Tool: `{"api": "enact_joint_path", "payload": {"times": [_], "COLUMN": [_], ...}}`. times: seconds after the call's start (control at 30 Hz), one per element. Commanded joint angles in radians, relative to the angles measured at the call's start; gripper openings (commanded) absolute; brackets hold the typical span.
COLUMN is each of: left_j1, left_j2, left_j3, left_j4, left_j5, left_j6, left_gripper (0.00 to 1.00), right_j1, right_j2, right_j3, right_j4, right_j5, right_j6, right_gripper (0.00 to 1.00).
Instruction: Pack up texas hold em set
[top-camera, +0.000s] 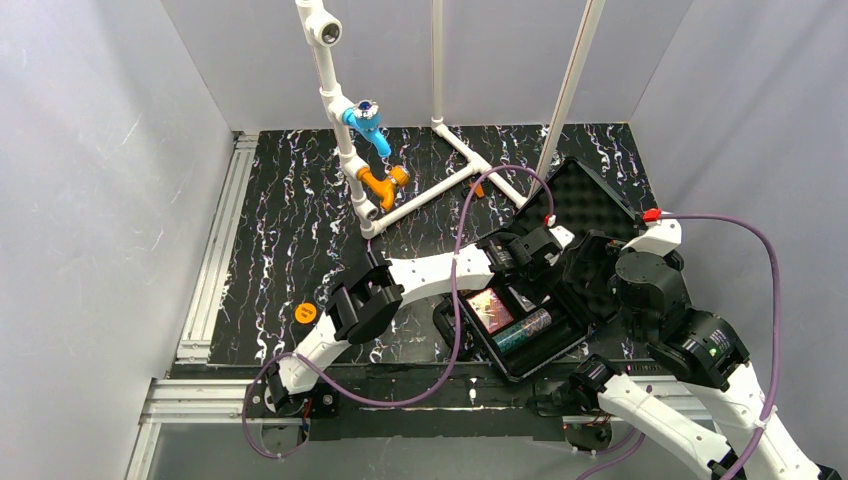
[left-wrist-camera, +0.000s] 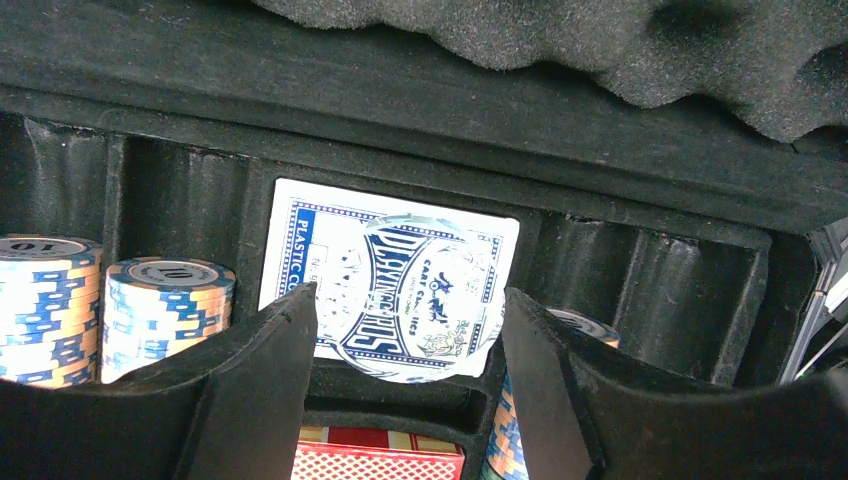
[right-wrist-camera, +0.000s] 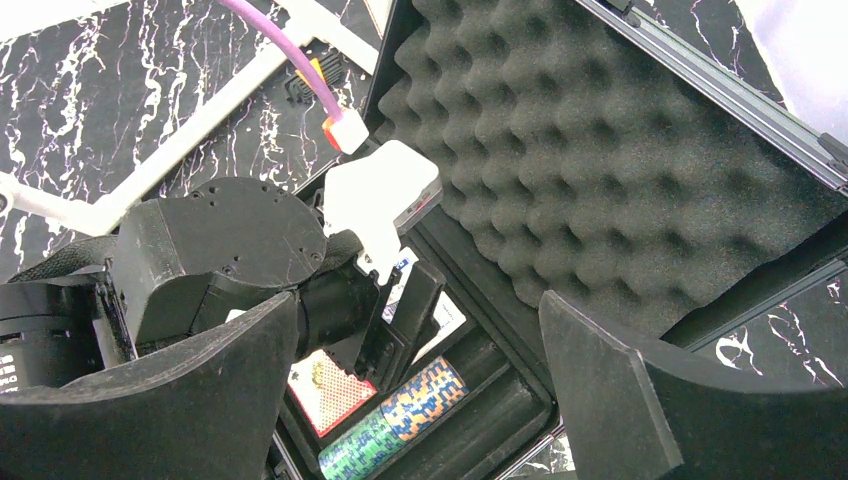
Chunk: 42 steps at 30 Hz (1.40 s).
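Observation:
The black case (top-camera: 455, 325) lies open at the right, its bumpy foam lid (top-camera: 600, 200) standing up behind. In it lie a red card deck (top-camera: 490, 308) and a green and blue chip roll (top-camera: 525, 330). My left gripper (top-camera: 535, 262) is open and reaches into the case. In the left wrist view the gripper (left-wrist-camera: 405, 300) hovers over a blue card deck (left-wrist-camera: 300, 240) with a clear round disc (left-wrist-camera: 430, 300) on it, chip rolls (left-wrist-camera: 165, 315) at the left. My right gripper (right-wrist-camera: 418, 300) is open and empty above the case. An orange disc (top-camera: 306, 312) lies on the table at the left.
A white pipe frame (top-camera: 420, 200) with a blue fitting (top-camera: 365, 122) and an orange fitting (top-camera: 385, 182) stands at the back of the black marbled table (top-camera: 290, 230). Grey walls close in left and right. A metal rail (top-camera: 215, 250) runs along the left edge.

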Motion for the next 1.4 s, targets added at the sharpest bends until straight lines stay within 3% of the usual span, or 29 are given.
{"api": "enact_joint_path", "payload": {"times": [0.0,0.17,0.47,0.67,0.97,1.37], "left_j1": [-0.008,-0.008,-0.01,-0.016,-0.021,-0.043], "left_j2": [0.002,0.009,0.0,-0.021,-0.097,-0.389], "left_j3": [0.046,0.055,0.042,0.028,-0.047,-0.313], "left_j4": [0.016,0.019,0.033,0.035,0.051,0.068], "left_j5": [-0.037,-0.041,-0.037,-0.049,-0.07,-0.13], "left_j6": [0.024,0.031,0.031,0.033,0.035,-0.003], "left_gripper": [0.0,0.08,0.56,0.74,0.81,0.82], "right_j1": [0.001,0.002,0.002,0.002,0.001,0.002], "right_j2": [-0.006,-0.002,0.005,0.016,0.016,0.009], "right_j3": [0.016,0.016,0.023,0.037,0.042,0.053], "right_j4": [0.015,0.019,0.019,0.019,0.018,0.018], "right_j5": [0.022,0.016,0.011,0.005,-0.011,-0.006], "right_j6": [0.002,0.002,0.004,0.007,0.021,0.02], "right_gripper": [0.98,0.98,0.98,0.98,0.98,0.98]}}
